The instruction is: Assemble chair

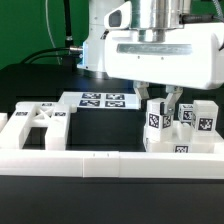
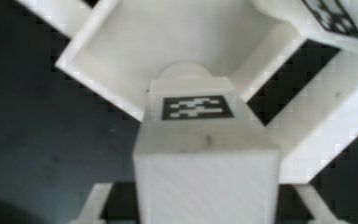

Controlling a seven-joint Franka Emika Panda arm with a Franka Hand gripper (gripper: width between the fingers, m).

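Mostly hidden, tool (image 1: 166,104) narrow, clamping tagged chair block (image 2: 202,160), contact masked in exterior view

Glossy white tagged parts, loose: X-braced seat (image 1: 35,125) flat on worktop (image 1: 100,128), exterior view's left; slotted blocks (image 1: 203,120) upright, clustered at exterior view's right; one tagged block (image 2: 197,125) among them upright, clamped in gripper (image 1: 167,107)

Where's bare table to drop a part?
One free table patch, bordered by the X-braced seat, marker board, border wall and tagged blocks. Crowded at the exterior view's right: gripper down among the blocks.
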